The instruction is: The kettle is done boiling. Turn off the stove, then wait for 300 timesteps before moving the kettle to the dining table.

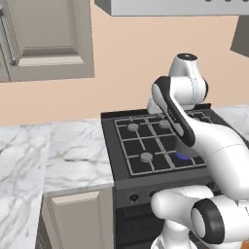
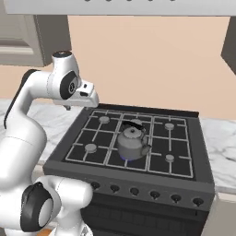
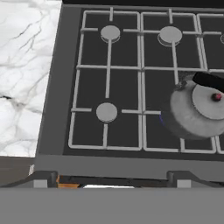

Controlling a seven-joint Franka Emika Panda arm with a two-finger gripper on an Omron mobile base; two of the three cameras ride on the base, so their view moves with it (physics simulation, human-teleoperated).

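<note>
The grey kettle (image 2: 132, 143) with its black handle and knobbed lid stands on the front middle burner of the black stove (image 2: 199, 152), over a small blue flame (image 1: 183, 155). From the hand view the kettle (image 3: 197, 111) lies at the right, on the grates of the stove (image 3: 57, 100). My gripper (image 3: 111, 179) hangs open and empty above the stove's front left part, well to the left of the kettle and touching nothing. In the right base view the hand (image 2: 86, 98) hovers over the stove's front left part. The front knobs (image 2: 133, 190) run along the stove's front panel. The dining table is out of view.
A marble counter (image 1: 48, 151) adjoins the stove on the left, with a beige cabinet door (image 1: 78, 219) under it. More marble counter (image 2: 221, 138) lies to the right. A range hood (image 1: 170, 6) and a wall cabinet (image 1: 44, 39) hang overhead.
</note>
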